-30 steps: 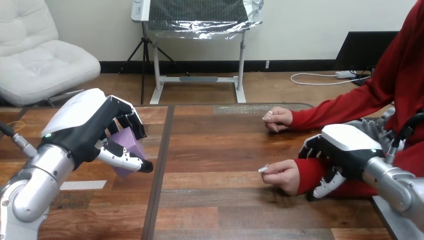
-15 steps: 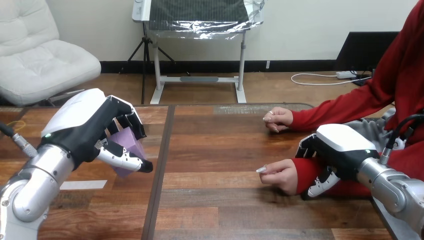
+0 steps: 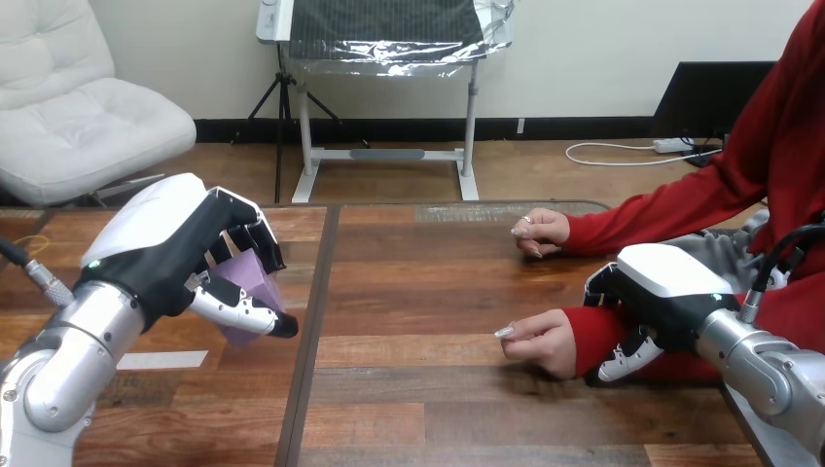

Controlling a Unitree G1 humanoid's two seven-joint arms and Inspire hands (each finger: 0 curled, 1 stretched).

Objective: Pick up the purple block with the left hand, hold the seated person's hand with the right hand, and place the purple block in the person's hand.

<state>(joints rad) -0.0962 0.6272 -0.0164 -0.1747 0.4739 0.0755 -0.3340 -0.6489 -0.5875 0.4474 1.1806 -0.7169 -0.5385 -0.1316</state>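
While the left hand [image 3: 165, 258] is gripping the purple block [image 3: 251, 282] between curled fingers and thumb, it is holding it up off the tabletop [image 3: 438, 409] at the view's left. That makes step 1 of 3, the pickup, look done.

Step 2 appears to be underway or just finished. The right hand [image 3: 666, 292] is sitting over the person's wrist, on the red sleeve [image 3: 595, 336] just behind the person's hand [image 3: 540, 341]. Its fingers are wrapping over the far side of the wrist and its thumb is curling under the near side, so it is clasping the wrist rather than the hand itself.

Step 3 is not yet done. The block is well apart from the person's hand, with a wide stretch of bare tabletop lying between them. That hand is resting low near the tabletop, loosely closed with its fingers tucked in, not offering an open palm. The person's farther hand [image 3: 540, 232] is lying on the tabletop near the far edge, taking no part.

What is left, as I am judging it, is carrying the block across to the right and releasing it into the held hand once it is opening.
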